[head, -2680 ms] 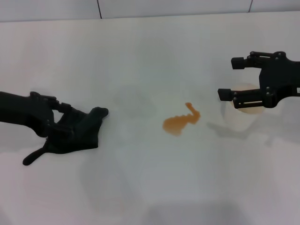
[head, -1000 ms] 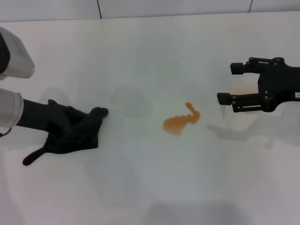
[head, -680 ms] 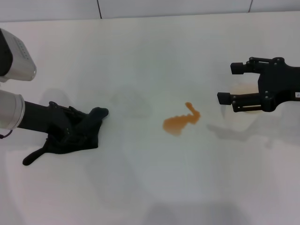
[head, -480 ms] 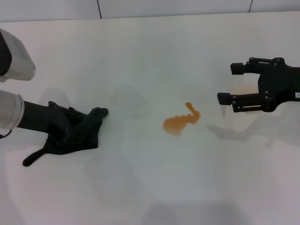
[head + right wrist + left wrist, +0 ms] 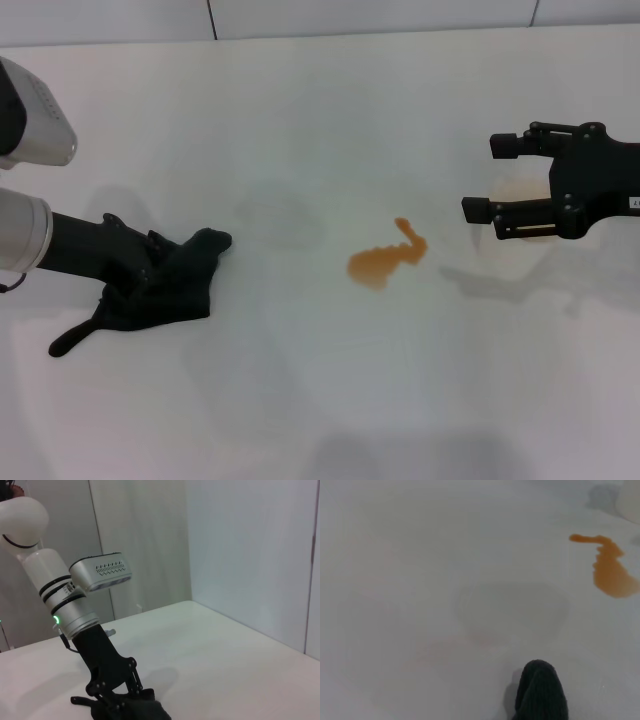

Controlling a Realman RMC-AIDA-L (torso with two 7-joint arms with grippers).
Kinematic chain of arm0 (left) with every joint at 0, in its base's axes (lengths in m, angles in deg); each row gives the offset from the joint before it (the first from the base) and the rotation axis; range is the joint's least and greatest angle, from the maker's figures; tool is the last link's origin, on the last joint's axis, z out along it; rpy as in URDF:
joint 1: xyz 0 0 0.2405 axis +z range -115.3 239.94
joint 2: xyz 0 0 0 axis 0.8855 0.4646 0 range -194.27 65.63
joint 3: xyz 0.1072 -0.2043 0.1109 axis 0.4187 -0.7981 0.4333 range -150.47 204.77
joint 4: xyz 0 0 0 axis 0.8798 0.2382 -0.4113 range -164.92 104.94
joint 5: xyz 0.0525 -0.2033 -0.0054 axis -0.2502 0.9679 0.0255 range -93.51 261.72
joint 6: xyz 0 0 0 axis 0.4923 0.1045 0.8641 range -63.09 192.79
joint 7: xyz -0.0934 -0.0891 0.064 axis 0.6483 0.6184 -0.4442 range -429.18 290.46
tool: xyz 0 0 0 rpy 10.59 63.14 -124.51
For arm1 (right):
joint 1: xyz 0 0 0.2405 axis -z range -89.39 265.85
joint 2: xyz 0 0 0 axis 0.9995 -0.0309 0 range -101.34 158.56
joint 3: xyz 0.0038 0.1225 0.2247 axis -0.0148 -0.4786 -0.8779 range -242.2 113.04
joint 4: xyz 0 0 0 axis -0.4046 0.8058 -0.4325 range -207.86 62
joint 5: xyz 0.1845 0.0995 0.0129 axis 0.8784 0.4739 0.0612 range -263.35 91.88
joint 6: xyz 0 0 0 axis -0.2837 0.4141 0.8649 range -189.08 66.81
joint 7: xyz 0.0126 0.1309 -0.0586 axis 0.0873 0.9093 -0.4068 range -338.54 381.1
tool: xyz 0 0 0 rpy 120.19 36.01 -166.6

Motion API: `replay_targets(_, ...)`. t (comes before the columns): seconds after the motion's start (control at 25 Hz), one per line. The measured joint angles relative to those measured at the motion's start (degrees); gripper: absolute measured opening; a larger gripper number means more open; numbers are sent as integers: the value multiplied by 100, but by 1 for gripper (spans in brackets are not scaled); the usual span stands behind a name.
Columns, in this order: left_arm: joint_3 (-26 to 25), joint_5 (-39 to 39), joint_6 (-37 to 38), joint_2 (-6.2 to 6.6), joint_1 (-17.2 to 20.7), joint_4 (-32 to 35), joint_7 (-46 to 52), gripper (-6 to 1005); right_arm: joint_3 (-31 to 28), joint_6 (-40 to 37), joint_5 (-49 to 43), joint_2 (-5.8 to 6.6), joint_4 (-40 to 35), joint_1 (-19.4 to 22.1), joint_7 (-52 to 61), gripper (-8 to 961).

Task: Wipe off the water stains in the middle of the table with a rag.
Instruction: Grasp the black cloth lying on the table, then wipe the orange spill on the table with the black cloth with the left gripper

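The rag (image 5: 165,290), a dark cloth with a narrow tail, lies at the left of the white table (image 5: 320,400). My left gripper (image 5: 140,270) presses down into it, fingers drawn together on the bunched cloth. From the right wrist view, the left gripper (image 5: 114,700) stands on the rag (image 5: 137,711). In the left wrist view only the rag's tip (image 5: 540,690) shows. The orange water stains (image 5: 385,260) (image 5: 608,567) sit mid-table, a hand-width or two to the right of the rag. My right gripper (image 5: 487,178) hovers open at the right, away from both.
A white paper cup (image 5: 520,205) stands on the table just under and behind the right gripper's open fingers, close to the stain's right side. A grey tiled wall strip (image 5: 300,15) runs along the table's far edge.
The left arm has come down and its fingers have closed in on the rag, bunching the cloth slightly. The right gripper has held still for the last second.
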Motion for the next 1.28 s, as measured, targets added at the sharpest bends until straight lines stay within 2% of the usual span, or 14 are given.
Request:
replay_targets(0.24,16,-1,16,1,-15,15,11,189,-15,-23,7,0,2,7,-2,858)
replay_targets(0.48,-3,210,-70,-2,-79,18,-58,91,-13,-27,19,0,6,19,-9,857)
replay_targets(0.68,11,692,-442,-6,-277,-82,-300,91,-18,1,64,0,8,19,-5,857)
replay_targets(0.88,16,840,-772,-1,-802,-594,-383,91,-39,17,189,0,16,0,-40,857)
replay_targets(1.08,17,918,-1063,-66,-1183,-926,-525,91,-72,13,192,0,5,-21,-104,857)
replay_targets(1.28,30,1296,-1409,-73,-1567,-1360,-829,91,-159,-39,193,0,-25,-17,-154,857)
